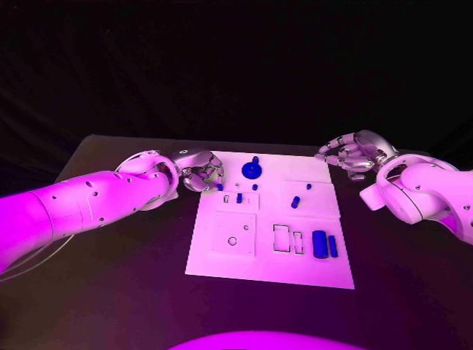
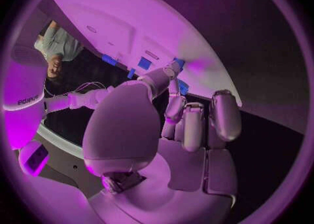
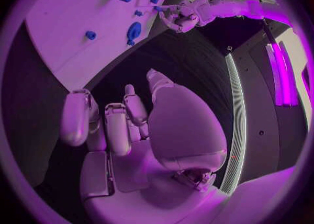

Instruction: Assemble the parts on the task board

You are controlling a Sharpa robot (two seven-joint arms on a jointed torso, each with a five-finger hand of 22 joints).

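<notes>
Head view: a white task board (image 1: 270,271) lies flat in the middle of a black table (image 1: 110,292), with the robot's two white arms reaching in from either side.

The left hand (image 1: 198,170) sits at the board's far left corner, its fingers curled downward over the board's edge. In the left wrist view the fingers (image 2: 193,122) are drawn together and a fingertip reaches toward small blue pieces at the board's rim, but whether it pinches anything cannot be told. Its position suggests it is working on, or about to pick, a part at that corner.

The right hand (image 1: 352,153) hovers just off the board's far right corner, over the table, not touching any part. Its fingers (image 3: 118,127) are loosely curled and a little apart, and the palm holds nothing. It appears to be waiting clear of the board, leaving room for the other hand.

The board is a flat rectangle marked with outlined panels and recesses. Several blue parts sit on it. A round blue piece with a stem (image 1: 252,170) stands near the far edge, in the middle. A small blue peg (image 1: 295,202) stands toward the right of centre. A long blue block (image 1: 320,243) lies near the right edge, beside two empty rectangular slots (image 1: 288,239). Tiny blue pieces (image 1: 240,197) sit close to the left hand.

Most recesses look unfilled, so the assembly seems to be at an early stage.
</notes>
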